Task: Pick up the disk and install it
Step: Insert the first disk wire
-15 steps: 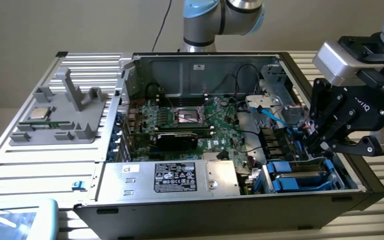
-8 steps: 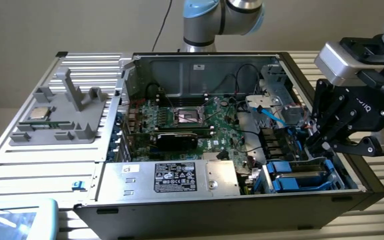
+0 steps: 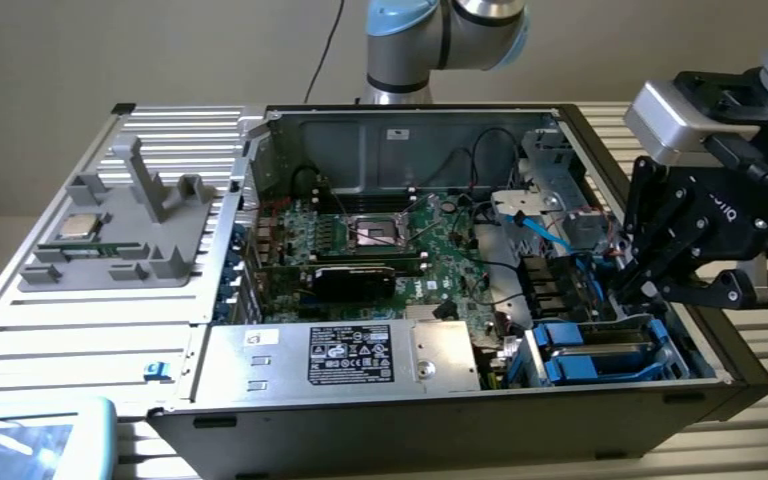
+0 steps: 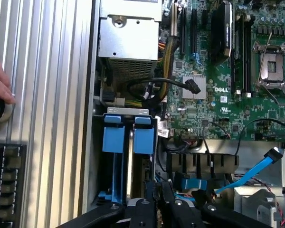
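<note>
Ribbed metal table carries an open computer case lying on its side. Inside the case, a green motherboard fills the middle. A silver power supply with a black-and-white label sits along the near wall.

On the table at the exterior view's left stands a grey fixture, and a small silver chip rests on it.

The black gripper hangs inside the case at the exterior view's right, over the drive bay. In the wrist view the gripper has its fingers drawn close together (whether they pinch anything I cannot tell).

The disk stands on edge in that bay, in the case's near corner just beside the power supply. Its blue carrier tabs point up out of the slot. From the wrist, the disk lies just beyond the fingertips, near them but apparently apart.

A loose blue cable lies near the bay. A person's hand rests on the table outside the case wall.
</note>
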`<state>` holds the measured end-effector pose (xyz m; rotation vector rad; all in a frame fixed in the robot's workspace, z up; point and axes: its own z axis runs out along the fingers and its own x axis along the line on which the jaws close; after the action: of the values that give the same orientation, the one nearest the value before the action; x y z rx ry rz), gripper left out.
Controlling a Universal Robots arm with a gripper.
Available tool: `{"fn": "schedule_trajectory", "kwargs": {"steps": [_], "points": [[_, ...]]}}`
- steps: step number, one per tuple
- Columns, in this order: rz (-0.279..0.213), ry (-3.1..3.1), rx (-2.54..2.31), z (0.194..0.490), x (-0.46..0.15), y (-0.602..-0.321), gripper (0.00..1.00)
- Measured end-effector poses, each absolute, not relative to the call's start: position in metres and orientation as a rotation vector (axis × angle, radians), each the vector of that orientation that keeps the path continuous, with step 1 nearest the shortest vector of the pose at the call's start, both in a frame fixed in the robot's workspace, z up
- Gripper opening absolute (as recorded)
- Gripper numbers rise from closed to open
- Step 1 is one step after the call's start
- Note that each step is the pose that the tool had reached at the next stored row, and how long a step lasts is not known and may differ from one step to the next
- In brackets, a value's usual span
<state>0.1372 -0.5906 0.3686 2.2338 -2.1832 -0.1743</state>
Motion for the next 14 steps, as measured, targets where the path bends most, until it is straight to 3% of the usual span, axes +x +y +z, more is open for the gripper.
{"fn": "schedule_trajectory", "kwargs": {"steps": [14], "points": [[-0.163, -2.234, 2.176, 0.3632, 0.1374, -0.5875, 0.16]]}}
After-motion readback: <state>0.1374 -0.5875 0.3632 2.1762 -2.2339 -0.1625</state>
